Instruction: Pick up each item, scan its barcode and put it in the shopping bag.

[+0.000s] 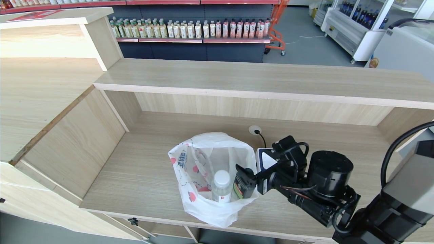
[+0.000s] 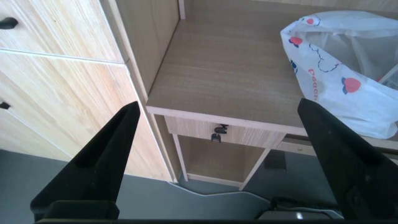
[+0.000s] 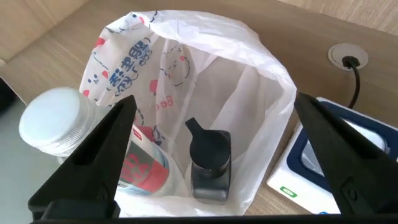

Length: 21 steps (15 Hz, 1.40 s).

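A white shopping bag [image 1: 203, 162] with red and blue print stands open on the wooden counter [image 1: 142, 169], also seen from the left wrist as the bag [image 2: 339, 62]. Inside it stand a white-capped bottle [image 1: 222, 186] with a red label and a dark bottle with a black cap [image 3: 208, 165]. My right gripper [image 1: 244, 183] hovers over the bag's right rim; from the wrist, the gripper [image 3: 214, 102] is open with nothing between its fingers. My left gripper [image 2: 217, 109] is open and empty, raised in front of the counter's left front corner.
A blue and white scanner [image 1: 266, 159] sits just right of the bag, its black cable running to a round grommet [image 1: 255, 129]. A raised shelf [image 1: 257, 79] and side walls enclose the counter. A drawer with a key [image 2: 217, 134] is under the counter edge.
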Motion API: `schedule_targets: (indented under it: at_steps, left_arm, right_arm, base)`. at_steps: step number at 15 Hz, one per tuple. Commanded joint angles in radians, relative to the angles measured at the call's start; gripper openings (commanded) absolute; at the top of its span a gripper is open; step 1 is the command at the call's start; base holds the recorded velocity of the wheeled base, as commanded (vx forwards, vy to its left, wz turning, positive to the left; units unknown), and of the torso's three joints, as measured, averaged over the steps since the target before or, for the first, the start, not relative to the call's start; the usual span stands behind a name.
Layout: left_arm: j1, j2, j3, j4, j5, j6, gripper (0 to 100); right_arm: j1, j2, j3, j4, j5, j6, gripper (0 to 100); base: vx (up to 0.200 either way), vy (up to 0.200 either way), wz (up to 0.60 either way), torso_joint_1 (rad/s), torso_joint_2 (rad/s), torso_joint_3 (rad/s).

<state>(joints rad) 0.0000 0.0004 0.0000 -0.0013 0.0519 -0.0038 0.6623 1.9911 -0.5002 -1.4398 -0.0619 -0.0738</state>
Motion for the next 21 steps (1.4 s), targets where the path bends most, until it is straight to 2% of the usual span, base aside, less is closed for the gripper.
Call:
schedule_targets:
  at_steps: [1, 4, 9, 13, 17, 18, 21]
  left_arm:
    - [0.0, 0.0, 0.0, 0.0, 0.0, -0.001, 100]
    - [0.0, 0.0, 0.0, 0.0, 0.0, -0.001, 100]
    - [0.0, 0.0, 0.0, 0.0, 0.0, -0.001, 100]
    - [0.0, 0.0, 0.0, 0.0, 0.0, -0.001, 100]
    - [0.0, 0.0, 0.0, 0.0, 0.0, -0.001, 100]
    - [0.0, 0.0, 0.0, 0.0, 0.0, -0.001, 100]
    - [0.0, 0.0, 0.0, 0.0, 0.0, -0.001, 100]
  right_arm:
    - [-0.02, -0.212, -0.001, 0.131, -0.003, -0.043, 100]
    - [-0.058, -0.422, -0.008, 0.358, -0.004, -0.078, 100]
    - [-0.236, -0.707, -0.017, 0.728, -0.022, -0.106, 100]
    - [-0.451, -0.874, 0.089, 0.777, 0.011, -0.103, 100]
    - [-0.728, -1.201, 0.215, 1.085, 0.186, -0.093, 100]
    - [-0.757, -1.258, 0.221, 1.153, 0.206, -0.089, 100]
    - [-0.748, -1.361, 0.354, 1.079, 0.183, -0.092, 100]
  base:
    - [0.0, 0.0, 0.0, 0.0, 0.0, 0.0]
    - [0.0, 0.0, 0.0, 0.0, 0.0, 0.0]
    - [0.0, 0.0, 0.0, 0.0, 0.0, 0.0]
    - [0.0, 0.0, 0.0, 0.0, 0.0, 0.0]
    - [0.0, 0.0, 0.0, 0.0, 0.0, 0.0]
    - [0.0, 0.0, 0.0, 0.0, 0.0, 0.0]
    - [0.0, 0.0, 0.0, 0.0, 0.0, 0.0]
